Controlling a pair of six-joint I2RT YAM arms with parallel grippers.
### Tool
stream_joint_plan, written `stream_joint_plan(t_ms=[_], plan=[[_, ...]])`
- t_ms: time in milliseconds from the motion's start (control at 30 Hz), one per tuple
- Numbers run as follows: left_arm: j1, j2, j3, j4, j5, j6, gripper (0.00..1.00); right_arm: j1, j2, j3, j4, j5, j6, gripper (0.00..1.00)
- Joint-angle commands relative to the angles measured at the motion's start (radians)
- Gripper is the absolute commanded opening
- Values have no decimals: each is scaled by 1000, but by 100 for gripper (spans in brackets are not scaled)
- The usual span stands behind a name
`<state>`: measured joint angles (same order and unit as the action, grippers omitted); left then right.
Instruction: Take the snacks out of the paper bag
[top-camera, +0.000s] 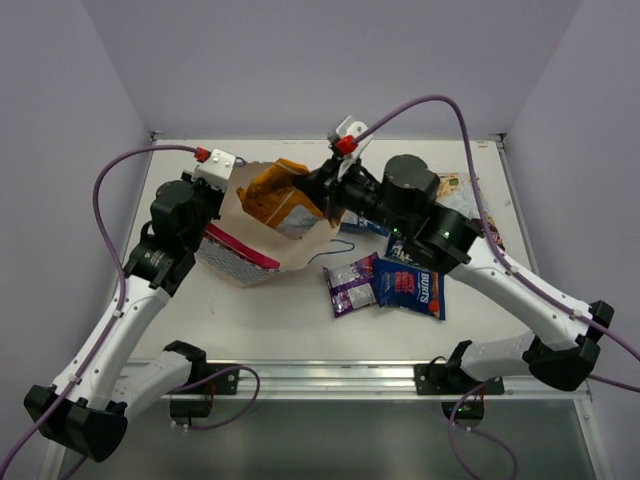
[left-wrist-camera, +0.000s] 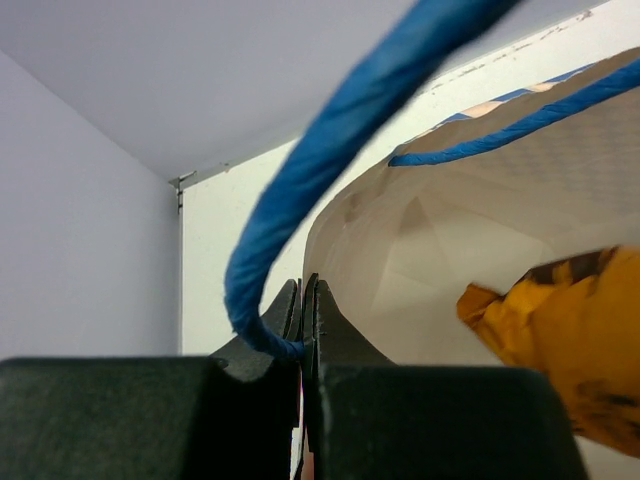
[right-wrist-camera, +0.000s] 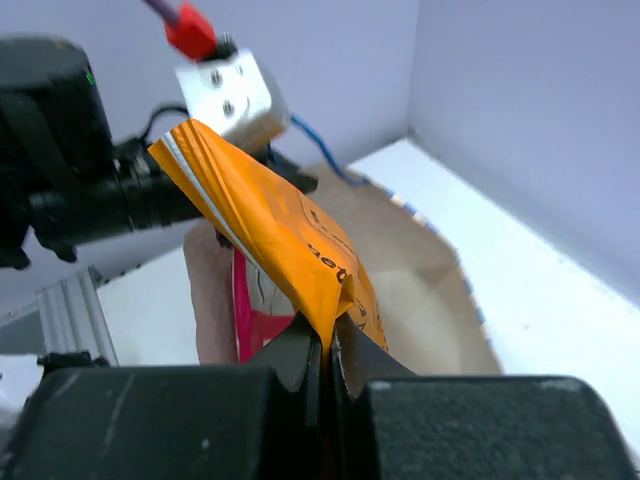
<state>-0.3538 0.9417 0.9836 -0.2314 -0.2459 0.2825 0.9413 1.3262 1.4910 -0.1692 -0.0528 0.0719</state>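
Observation:
The paper bag (top-camera: 300, 250) lies on its side at mid-left, mouth open toward the right. My left gripper (top-camera: 224, 192) is shut on its rim and blue cord handle (left-wrist-camera: 330, 170), as the left wrist view (left-wrist-camera: 303, 335) shows. My right gripper (top-camera: 322, 190) is shut on the lower edge of the orange packet (top-camera: 278, 196), which sticks out of the bag mouth; the right wrist view (right-wrist-camera: 328, 345) shows the pinch. A pink-red band is printed on the bag's outside. The small purple packet (top-camera: 350, 284) and the Burts packet (top-camera: 412, 288) lie on the table.
A blue-white packet (top-camera: 362, 226) shows partly under my right arm. A brown-and-cream packet (top-camera: 456, 188) lies behind that arm at the back right. A loose blue cord (top-camera: 325, 258) trails from the bag mouth. Walls close the table's back and sides.

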Motion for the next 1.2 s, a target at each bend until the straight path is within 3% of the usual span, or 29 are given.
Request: stream_joint_plan(t_ms=[0, 200, 400, 500, 700, 933, 1167], plan=[[7, -34, -2, 95, 10, 26, 0, -15, -105, 97, 36, 76, -64, 0], [7, -37, -11, 93, 8, 27, 0, -82, -137, 173, 36, 211, -170, 0], [7, -41, -10, 87, 14, 24, 0, -344, -58, 209, 63, 182, -80, 0], [7, -43, -10, 84, 4, 24, 0, -449, 37, 236, 79, 186, -18, 0], [7, -44, -11, 76, -4, 18, 0, -541, 272, 295, 146, 120, 78, 0], [7, -46, -33, 84, -7, 9, 0, -604, 523, 322, 385, -64, 293, 0], [7, -50, -36, 86, 2, -2, 0, -720, 708, 313, 341, -50, 509, 2]])
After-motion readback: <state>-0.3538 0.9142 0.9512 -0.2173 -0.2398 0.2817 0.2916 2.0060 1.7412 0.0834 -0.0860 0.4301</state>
